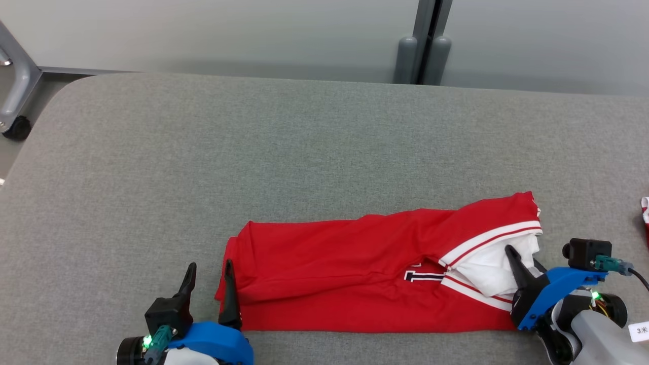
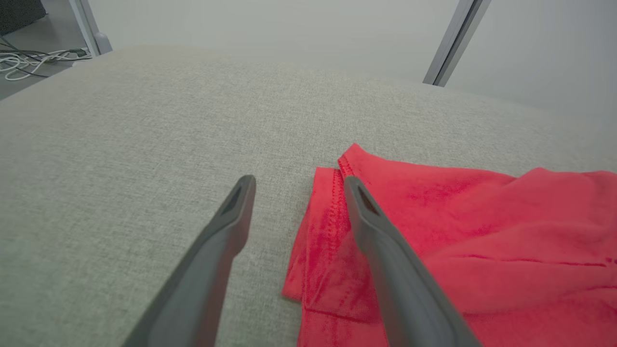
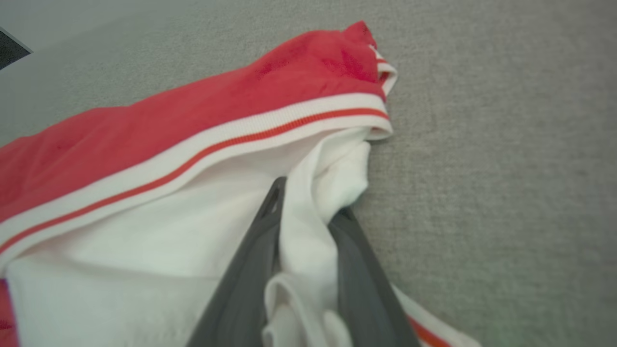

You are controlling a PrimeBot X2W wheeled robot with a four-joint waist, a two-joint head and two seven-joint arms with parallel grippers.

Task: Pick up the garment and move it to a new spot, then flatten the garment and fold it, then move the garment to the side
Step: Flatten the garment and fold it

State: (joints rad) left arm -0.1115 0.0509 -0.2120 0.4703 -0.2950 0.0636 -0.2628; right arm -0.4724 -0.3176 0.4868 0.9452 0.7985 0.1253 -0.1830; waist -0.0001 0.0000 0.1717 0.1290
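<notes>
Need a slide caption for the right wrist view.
Right gripper pinching a white inner fold of the red garment, beside its striped trim, on the grey padded table.

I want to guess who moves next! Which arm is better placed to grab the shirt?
Right, probably. The right gripper has white cloth of the shirt pinched between its fingers; the left gripper stands open at the red edge, holding nothing.
</notes>
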